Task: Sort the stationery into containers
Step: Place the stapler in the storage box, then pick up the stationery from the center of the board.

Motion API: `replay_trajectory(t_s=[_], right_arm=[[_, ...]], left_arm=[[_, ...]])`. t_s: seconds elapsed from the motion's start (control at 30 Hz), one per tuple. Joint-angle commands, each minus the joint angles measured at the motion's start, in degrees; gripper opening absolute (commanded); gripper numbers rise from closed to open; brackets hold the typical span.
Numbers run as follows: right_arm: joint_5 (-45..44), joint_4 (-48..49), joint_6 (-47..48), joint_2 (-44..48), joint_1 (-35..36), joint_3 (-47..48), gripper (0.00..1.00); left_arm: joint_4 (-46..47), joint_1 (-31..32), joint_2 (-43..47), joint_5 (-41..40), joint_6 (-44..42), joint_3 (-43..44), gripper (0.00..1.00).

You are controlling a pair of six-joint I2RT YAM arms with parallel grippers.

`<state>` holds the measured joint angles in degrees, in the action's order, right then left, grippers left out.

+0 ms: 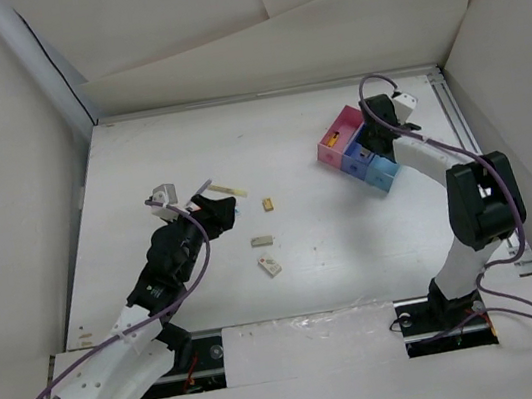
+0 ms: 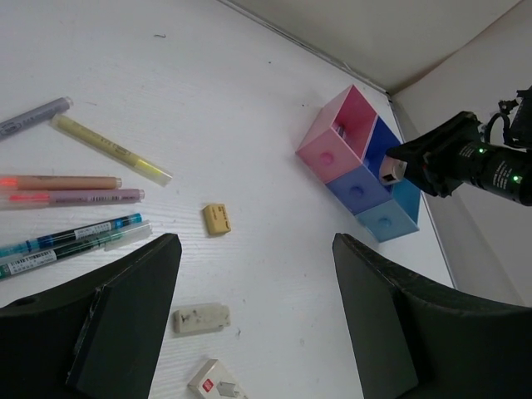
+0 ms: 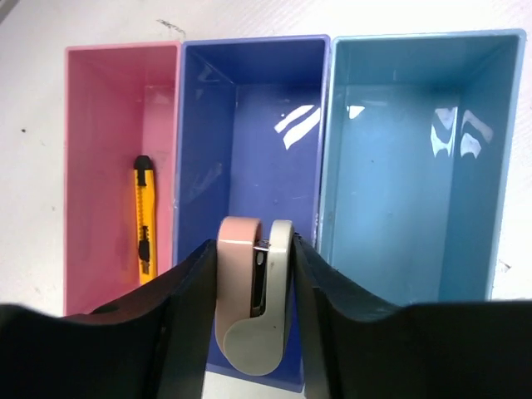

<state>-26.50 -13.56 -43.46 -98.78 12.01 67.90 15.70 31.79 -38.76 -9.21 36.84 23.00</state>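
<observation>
My right gripper (image 3: pixel 253 249) is shut on a small pink-and-beige stapler-like piece (image 3: pixel 253 307) and holds it over the near rim of the purple-blue box (image 3: pixel 249 125). That box is the middle one of the containers (image 1: pixel 355 153). The pink box (image 3: pixel 116 125) holds a yellow-black cutter (image 3: pixel 145 218). Nothing shows in the light blue box (image 3: pixel 407 166). My left gripper (image 2: pixel 258 307) hangs open above the table. Below it lie a tan block (image 2: pixel 217 219), a dirty white eraser (image 2: pixel 200 318) and a labelled white eraser (image 2: pixel 218 384). Several pens (image 2: pixel 71 198) lie to its left.
A pale stick (image 1: pixel 229 189) lies beside the left gripper (image 1: pixel 222 211). White walls close in the table (image 1: pixel 296 134) at the back and on both sides. The containers stand near the right rear corner, next to a rail (image 1: pixel 457 129).
</observation>
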Motion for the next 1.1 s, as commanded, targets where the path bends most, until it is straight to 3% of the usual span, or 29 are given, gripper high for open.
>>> replay_trajectory(t_s=[0.0, 0.13, 0.3, 0.4, 0.43, 0.47, 0.57, 0.63, 0.7, 0.77, 0.8, 0.9, 1.07], right_arm=[[0.6, 3.5, 0.5, 0.3, -0.3, 2.9, 0.46], [0.6, 3.5, 0.5, 1.8, -0.3, 2.3, 0.64], [0.6, 2.8, 1.0, 6.0, 0.8, 1.8, 0.67], [0.0, 1.4, 1.5, 10.6, 4.1, -0.5, 0.50], [0.0, 1.4, 2.1, 11.8, 5.4, -1.3, 0.35], [0.6, 2.0, 2.6, 13.1, 8.6, -2.1, 0.25], [3.0, 3.1, 4.2, 15.3, 14.3, -3.9, 0.04], [3.0, 3.1, 4.2, 14.0, 20.6, -4.4, 0.02], [3.9, 3.1, 4.9, 11.7, 25.9, -3.9, 0.11], [3.9, 2.5, 4.9, 7.1, 29.1, -1.9, 0.29], [3.9, 2.5, 4.9, 5.5, 30.5, -1.3, 0.45], [3.9, 1.4, 5.4, -1.7, 34.9, 2.3, 0.64], [3.3, 0.0, 6.6, -10.2, 37.6, 8.6, 0.68]], left_arm=[[3.4, 0.2, 0.3, 0.7, -0.9, 1.9, 0.71], [3.4, 0.2, -0.3, 0.7, -0.9, 1.9, 0.71], [3.4, 0.2, -0.3, 0.7, -0.9, 1.9, 0.71], [3.4, 0.2, -0.3, 0.2, -0.9, 1.9, 0.71], [3.4, 0.2, 0.3, 0.2, -0.9, 1.9, 0.71], [3.4, 0.2, 0.3, 0.2, -0.9, 1.9, 0.71], [3.4, 0.2, 0.9, -1.1, -0.9, 1.9, 0.70], [2.2, 0.2, 1.6, -1.9, -0.9, 1.9, 0.69], [2.2, 0.2, 2.3, -3.2, -0.9, 1.9, 0.69], [1.1, 0.2, 3.1, -3.9, -0.9, 1.3, 0.69], [1.1, 0.2, 3.9, -4.7, -0.9, 1.3, 0.69], [0.6, 0.2, 5.6, -6.0, -0.9, 0.8, 0.69], [0.6, 0.2, 6.2, -6.5, -0.9, 0.8, 0.69]])
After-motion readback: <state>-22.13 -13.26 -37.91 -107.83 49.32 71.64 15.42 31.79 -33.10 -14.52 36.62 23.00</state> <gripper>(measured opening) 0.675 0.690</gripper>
